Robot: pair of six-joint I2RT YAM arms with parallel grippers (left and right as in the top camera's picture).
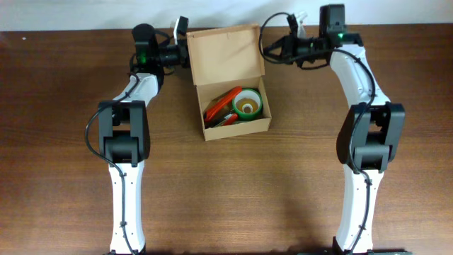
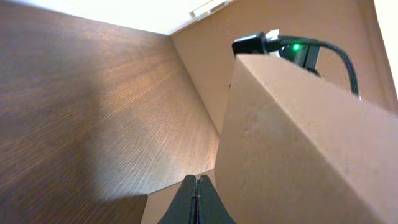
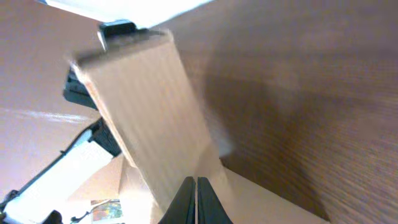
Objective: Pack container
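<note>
Plainly, left fingers (image 2: pixel 186 204) and right fingers (image 3: pixel 206 202) press together — empty — flanking the container (image 1: pixel 237 129).

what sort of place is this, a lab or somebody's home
Probably a robotics lab bench rather than a home: a left arm and a right arm with wrist cameras stand at a wood table, with only a cardboard box holding a tape roll between them.

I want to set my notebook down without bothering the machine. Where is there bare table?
Bare table lies in front of the container, between the left arm and right arm, and outside each arm toward the side edges. It's crowded at the back, where the left gripper and right gripper flank the raised lid.
</note>
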